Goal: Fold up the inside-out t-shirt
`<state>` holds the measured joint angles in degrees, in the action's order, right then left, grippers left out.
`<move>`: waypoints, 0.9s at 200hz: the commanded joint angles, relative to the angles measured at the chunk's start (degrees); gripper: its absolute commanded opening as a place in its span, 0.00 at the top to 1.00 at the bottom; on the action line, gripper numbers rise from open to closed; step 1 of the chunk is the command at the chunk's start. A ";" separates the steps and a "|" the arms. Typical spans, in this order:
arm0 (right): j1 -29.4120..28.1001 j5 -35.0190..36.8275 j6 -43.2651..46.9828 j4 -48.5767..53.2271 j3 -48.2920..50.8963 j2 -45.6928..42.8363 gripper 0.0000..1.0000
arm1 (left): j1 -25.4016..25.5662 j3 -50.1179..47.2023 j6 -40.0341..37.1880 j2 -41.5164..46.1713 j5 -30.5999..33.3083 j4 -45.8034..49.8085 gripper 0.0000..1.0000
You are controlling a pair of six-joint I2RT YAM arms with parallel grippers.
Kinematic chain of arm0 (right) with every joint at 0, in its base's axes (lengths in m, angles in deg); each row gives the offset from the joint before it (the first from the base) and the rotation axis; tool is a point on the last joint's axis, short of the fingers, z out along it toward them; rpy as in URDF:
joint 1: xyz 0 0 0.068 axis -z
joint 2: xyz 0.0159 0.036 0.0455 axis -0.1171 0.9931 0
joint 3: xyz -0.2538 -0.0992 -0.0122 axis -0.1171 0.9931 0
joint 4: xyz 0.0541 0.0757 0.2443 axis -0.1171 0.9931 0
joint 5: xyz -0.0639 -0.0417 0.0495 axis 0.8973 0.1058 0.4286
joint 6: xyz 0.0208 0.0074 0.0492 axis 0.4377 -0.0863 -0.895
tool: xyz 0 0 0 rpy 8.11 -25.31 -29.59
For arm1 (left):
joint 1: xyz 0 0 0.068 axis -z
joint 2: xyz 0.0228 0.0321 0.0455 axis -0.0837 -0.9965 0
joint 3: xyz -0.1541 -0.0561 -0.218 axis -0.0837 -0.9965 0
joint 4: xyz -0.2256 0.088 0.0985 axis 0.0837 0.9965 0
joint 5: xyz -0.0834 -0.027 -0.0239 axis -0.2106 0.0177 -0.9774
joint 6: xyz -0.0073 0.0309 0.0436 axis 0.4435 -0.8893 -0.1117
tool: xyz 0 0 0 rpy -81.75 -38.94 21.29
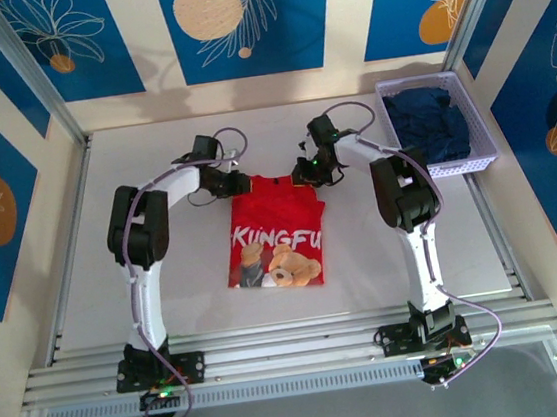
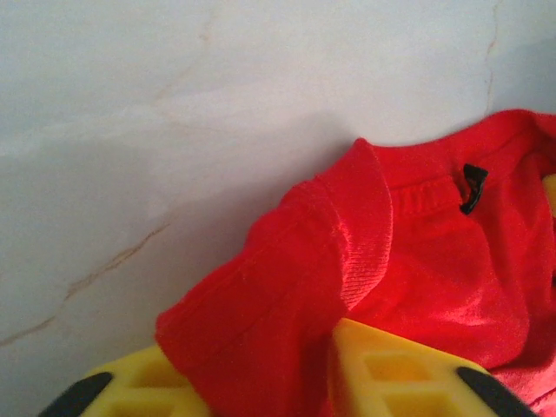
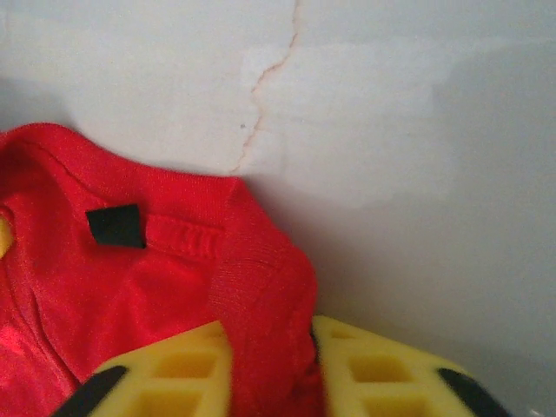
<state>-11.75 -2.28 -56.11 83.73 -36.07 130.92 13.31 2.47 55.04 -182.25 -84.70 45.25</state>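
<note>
T-shirt (image 2: 417, 261) cloth is pinched at both far corners. The left fingers (image 2: 395, 373) are closed narrowly on a bunched fold beside the collar, and the right fingers (image 3: 373, 373) are clamped on a ridge of red fabric at the other shoulder. From above, the t-shirt lies mid-tabletop (image 1: 198, 298) as a narrow rectangle, print up, collar end away from the arm bases. Its sides seem already folded in. By my reading, what comes next is letting go of the gripped collar edge where it lies. A basket (image 1: 488, 134) holding a navy garment (image 1: 430, 121) stands well apart at the far right.
</note>
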 commanded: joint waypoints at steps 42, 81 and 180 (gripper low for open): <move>1.37 -3.59 -0.95 -7.31 3.38 -2.84 0.99 | -0.33 -0.09 2.18 -1.85 -8.17 -2.21 1.00; 2.90 -6.56 -1.30 -15.43 8.82 -9.24 1.00 | -3.30 -4.44 6.06 3.99 -10.12 -9.83 1.00; 2.93 -7.31 0.24 -16.12 4.34 -7.97 1.00 | -3.77 -0.97 9.18 4.90 -9.08 -13.18 1.00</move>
<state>-9.00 -8.69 -57.10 66.48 -27.72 122.46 9.94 -1.29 63.43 -179.13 -92.85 33.49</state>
